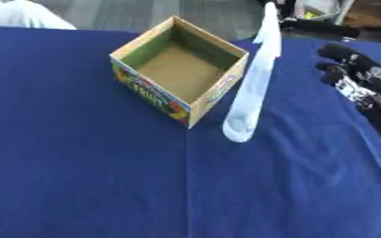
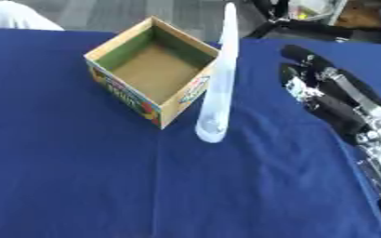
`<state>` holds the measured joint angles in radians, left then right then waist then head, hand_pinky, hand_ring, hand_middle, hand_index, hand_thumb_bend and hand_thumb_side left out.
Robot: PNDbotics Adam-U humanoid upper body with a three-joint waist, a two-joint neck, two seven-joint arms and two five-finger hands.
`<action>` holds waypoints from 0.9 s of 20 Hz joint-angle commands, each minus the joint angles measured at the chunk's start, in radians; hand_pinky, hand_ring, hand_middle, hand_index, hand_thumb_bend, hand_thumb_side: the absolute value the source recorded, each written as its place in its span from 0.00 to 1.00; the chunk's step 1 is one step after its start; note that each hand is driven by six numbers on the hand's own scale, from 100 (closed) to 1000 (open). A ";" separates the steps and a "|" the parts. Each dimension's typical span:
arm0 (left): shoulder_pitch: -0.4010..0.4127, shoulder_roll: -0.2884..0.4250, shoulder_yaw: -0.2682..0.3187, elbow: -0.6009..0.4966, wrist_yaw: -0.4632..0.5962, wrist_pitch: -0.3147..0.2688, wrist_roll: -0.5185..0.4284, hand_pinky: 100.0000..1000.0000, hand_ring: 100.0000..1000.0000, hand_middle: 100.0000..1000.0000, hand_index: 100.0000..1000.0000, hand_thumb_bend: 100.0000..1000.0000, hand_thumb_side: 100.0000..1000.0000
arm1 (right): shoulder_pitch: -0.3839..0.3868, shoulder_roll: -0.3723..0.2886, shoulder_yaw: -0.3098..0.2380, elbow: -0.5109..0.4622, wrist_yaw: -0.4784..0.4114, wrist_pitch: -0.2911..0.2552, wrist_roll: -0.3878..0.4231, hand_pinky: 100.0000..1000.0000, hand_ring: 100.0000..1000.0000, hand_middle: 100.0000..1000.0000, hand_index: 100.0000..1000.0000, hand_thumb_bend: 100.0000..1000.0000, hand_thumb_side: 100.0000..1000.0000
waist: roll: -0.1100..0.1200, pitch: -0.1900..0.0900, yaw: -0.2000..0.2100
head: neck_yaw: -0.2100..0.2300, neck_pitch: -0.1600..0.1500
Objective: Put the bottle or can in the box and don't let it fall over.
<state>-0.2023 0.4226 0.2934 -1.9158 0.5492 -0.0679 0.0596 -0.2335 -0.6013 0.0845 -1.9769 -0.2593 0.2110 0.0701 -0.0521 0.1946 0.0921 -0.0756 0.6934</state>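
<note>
A tall, pale, translucent bottle (image 2: 216,88) stands upright on the blue tablecloth, just to the right of the box and standing clear of its right wall. The open cardboard box (image 1: 180,69) with colourful printed sides sits at the upper middle, and nothing lies inside it. My right hand (image 2: 316,90), black with silver parts, hovers to the right of the bottle, apart from it, with its fingers straight and pointing toward the far edge. The left hand shows in neither view.
The blue cloth (image 1: 80,176) covers the whole table. A white shape (image 1: 23,16) shows at the far left edge. Dark equipment and clutter (image 2: 324,21) stand beyond the far right edge.
</note>
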 commanded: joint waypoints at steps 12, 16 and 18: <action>-0.010 0.033 -0.003 -0.007 0.000 0.000 -0.011 0.92 1.00 1.00 0.80 0.32 0.59 | -0.078 0.007 0.028 -0.023 0.031 0.059 0.010 1.00 1.00 1.00 1.00 0.00 0.47 | 0.004 -0.020 0.006 | -0.016 -0.005; -0.010 0.033 -0.004 -0.006 0.000 0.001 -0.014 0.92 1.00 1.00 0.80 0.32 0.59 | -0.095 0.013 0.036 -0.023 0.038 0.078 0.010 1.00 1.00 1.00 1.00 0.00 0.47 | 0.004 -0.018 0.008 | -0.021 -0.008; -0.011 0.032 -0.005 -0.006 0.000 0.001 -0.015 0.92 1.00 1.00 0.80 0.32 0.59 | -0.103 0.016 0.038 -0.023 0.037 0.092 0.009 1.00 1.00 1.00 1.00 0.00 0.47 | 0.005 -0.018 0.008 | -0.023 -0.009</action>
<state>-0.2025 0.4226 0.2871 -1.9108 0.5495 -0.0657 0.0491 -0.3235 -0.5724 0.1266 -1.9770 -0.2279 0.2948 0.0805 -0.0521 0.1946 0.0996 -0.0936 0.6924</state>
